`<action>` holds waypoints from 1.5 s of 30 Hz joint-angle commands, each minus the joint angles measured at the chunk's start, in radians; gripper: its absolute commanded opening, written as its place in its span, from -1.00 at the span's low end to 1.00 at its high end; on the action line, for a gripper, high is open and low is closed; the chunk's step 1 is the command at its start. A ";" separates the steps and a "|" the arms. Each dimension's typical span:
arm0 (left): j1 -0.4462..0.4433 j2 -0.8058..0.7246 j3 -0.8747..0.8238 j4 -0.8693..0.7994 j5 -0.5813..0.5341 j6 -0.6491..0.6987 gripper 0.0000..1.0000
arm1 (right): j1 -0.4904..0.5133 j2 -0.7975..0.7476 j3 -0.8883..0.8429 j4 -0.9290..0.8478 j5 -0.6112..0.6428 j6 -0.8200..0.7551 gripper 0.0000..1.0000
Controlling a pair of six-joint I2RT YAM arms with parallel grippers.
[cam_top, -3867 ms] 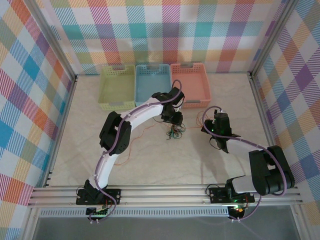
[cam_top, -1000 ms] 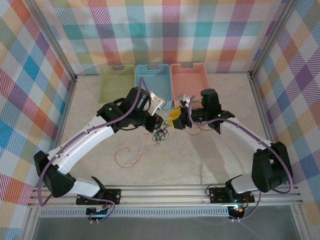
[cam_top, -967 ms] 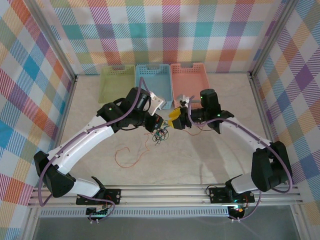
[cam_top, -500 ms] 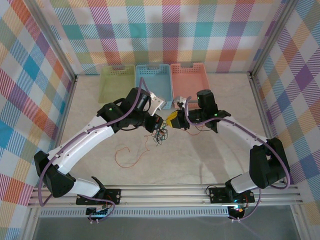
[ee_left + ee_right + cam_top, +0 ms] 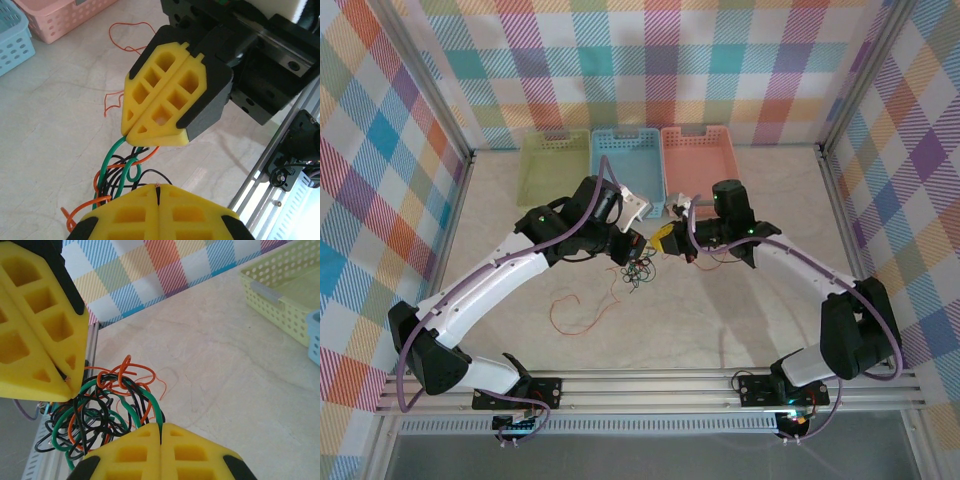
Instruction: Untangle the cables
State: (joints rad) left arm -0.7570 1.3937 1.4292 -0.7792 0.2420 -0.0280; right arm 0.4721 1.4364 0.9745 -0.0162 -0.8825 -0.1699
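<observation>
1. The cables (image 5: 638, 272) form one green, orange and black tangle at the middle of the table (image 5: 750, 310), just below both gripper tips.
2. Left gripper (image 5: 157, 189): fingers pressed together, pinching strands at the tangle's edge.
3. Right gripper (image 5: 160, 428): fingers pressed together on green and black strands, its tip near the left gripper's.
4. One orange strand (image 5: 570, 318) trails loose across the table, toward the near left.
</observation>
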 commanded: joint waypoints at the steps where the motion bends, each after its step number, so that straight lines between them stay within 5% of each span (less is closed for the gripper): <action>1: -0.009 -0.034 -0.010 0.025 -0.024 0.010 -1.00 | 0.006 -0.058 -0.031 0.040 0.042 -0.020 -1.00; 8: -0.010 -0.085 -0.072 0.128 -0.097 -0.037 -1.00 | 0.014 -0.197 -0.213 0.225 0.110 0.035 -1.00; 20: -0.010 -0.266 -0.223 0.191 -0.255 -0.087 -1.00 | 0.010 -0.394 -0.379 0.292 0.655 0.184 -1.00; 26: -0.009 -0.403 -0.289 0.195 -0.379 -0.133 -1.00 | -0.036 -0.440 -0.438 0.289 0.832 0.254 -1.00; 45: -0.008 -0.755 -0.258 -0.004 -0.941 -0.183 -1.00 | -0.208 -0.464 -0.513 0.257 0.917 0.392 -1.00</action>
State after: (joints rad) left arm -0.7582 0.6693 1.1324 -0.7246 -0.5507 -0.1959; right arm 0.2779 0.9733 0.4725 0.2455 0.0010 0.1989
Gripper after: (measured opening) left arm 0.053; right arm 0.061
